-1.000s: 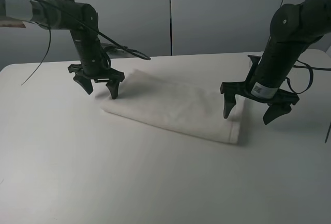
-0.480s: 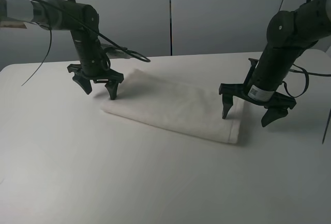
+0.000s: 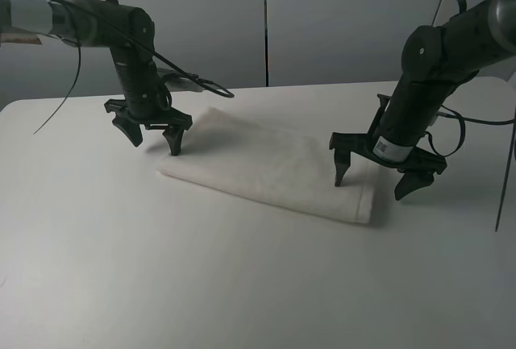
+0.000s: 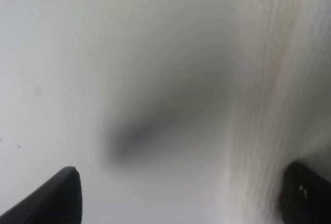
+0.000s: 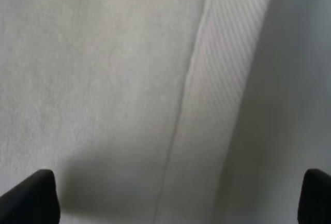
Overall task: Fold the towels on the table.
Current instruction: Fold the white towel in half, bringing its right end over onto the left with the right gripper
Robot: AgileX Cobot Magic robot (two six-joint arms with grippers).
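Observation:
A white towel (image 3: 270, 164) lies folded into a long rectangle across the middle of the white table (image 3: 161, 268). My left gripper (image 3: 153, 141) is open and hovers over the towel's left end, one fingertip over the cloth and one over the table. My right gripper (image 3: 371, 178) is open and straddles the towel's right end, its left fingertip low over the cloth. The left wrist view shows blurred towel edge (image 4: 279, 79) and table between the open fingertips (image 4: 57, 198). The right wrist view shows the towel's terry surface (image 5: 93, 79) and its ribbed band (image 5: 227, 79) between the fingertips (image 5: 31, 198).
Black cables (image 3: 201, 83) hang behind the left arm near the table's back edge. A grey wall panel stands behind the table. Bare tabletop spreads in front of the towel.
My right gripper has moved left and slightly down, farther over the towel's right end. The left gripper and the towel have stayed still.

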